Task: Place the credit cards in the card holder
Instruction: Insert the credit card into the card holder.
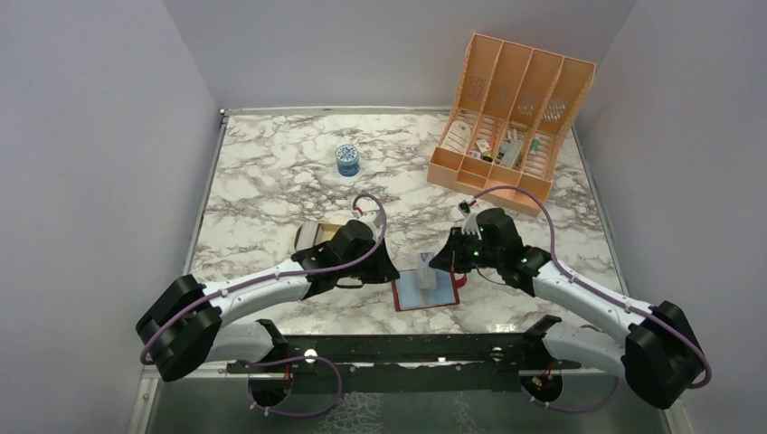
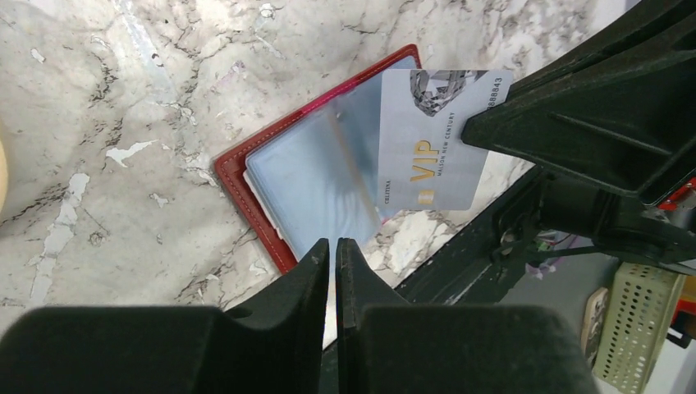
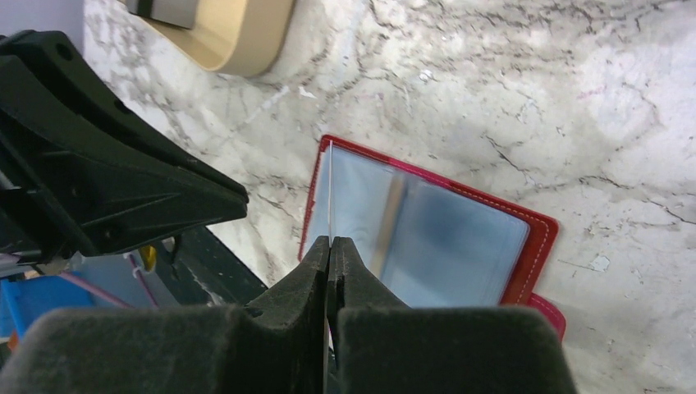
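The card holder (image 1: 425,297) lies open near the front edge, dark red with pale blue pockets (image 2: 287,176) (image 3: 460,246). A silver credit card (image 2: 431,139) marked VIP stands on edge over it, seen edge-on in the right wrist view (image 3: 329,197). My right gripper (image 3: 330,242) (image 1: 440,262) is shut on that card. Its lower edge hovers above the pockets. My left gripper (image 2: 332,244) (image 1: 387,269) hovers at the holder's left side, its jaws a thin slit apart with nothing between them. More greyish credit cards (image 1: 312,233) lie in a tan tray.
The tan tray (image 1: 303,242) (image 3: 238,33) sits behind the left arm. A peach slotted organizer (image 1: 511,113) with small items stands at the back right. A small blue and white round tub (image 1: 347,159) stands mid-table. The black base rail (image 1: 407,348) runs along the front edge.
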